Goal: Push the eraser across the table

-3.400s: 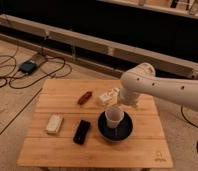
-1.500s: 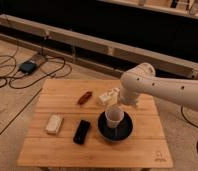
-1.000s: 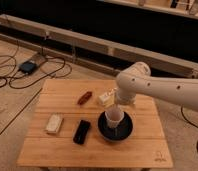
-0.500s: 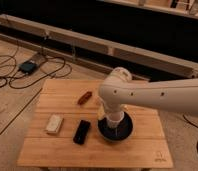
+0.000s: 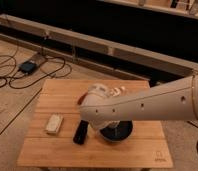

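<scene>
The eraser (image 5: 80,132) is a small black oblong block lying on the light-wood slatted table (image 5: 52,97), left of centre near the front. My white arm reaches in from the right across the middle of the table. My gripper (image 5: 92,122) is at the arm's low end, just right of the eraser. I cannot tell whether it touches the eraser.
A pale beige block (image 5: 53,123) lies left of the eraser. A dark saucer (image 5: 120,133) sits right of it, partly under the arm. A white item (image 5: 115,91) shows behind the arm. Cables and a small device (image 5: 28,66) lie on the floor at left.
The arm has swung left from the right side of the table towards the eraser. It now hides the white cup and the red-brown item. The eraser has not moved.
</scene>
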Action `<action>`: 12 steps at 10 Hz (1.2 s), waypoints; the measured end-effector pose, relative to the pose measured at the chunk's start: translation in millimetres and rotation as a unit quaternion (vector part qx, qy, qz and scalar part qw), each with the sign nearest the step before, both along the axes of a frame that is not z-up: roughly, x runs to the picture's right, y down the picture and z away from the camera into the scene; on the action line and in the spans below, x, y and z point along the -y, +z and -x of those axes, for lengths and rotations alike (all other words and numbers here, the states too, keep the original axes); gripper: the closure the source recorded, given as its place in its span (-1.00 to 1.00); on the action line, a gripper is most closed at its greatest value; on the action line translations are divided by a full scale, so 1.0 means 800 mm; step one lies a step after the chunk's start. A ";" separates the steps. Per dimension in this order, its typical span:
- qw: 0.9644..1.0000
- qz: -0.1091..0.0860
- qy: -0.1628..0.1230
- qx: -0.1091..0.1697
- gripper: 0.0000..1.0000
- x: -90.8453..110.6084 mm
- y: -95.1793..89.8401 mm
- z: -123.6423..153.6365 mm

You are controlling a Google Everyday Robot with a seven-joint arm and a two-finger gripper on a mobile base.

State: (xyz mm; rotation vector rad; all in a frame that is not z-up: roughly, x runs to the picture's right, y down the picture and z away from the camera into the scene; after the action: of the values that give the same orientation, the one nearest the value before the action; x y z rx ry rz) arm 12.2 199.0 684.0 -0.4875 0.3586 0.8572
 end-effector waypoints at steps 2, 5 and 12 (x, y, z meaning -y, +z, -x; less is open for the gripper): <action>0.998 0.010 -0.048 0.027 -0.60 -0.019 -0.003 0.034; 0.991 0.019 -0.110 0.076 -0.60 -0.042 0.017 0.088; 0.979 0.007 -0.163 0.125 -0.60 -0.055 0.087 0.120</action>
State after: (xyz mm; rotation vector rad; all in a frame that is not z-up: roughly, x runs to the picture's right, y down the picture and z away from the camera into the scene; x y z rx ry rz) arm -83.9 243.3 753.3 -0.5261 0.2052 0.4694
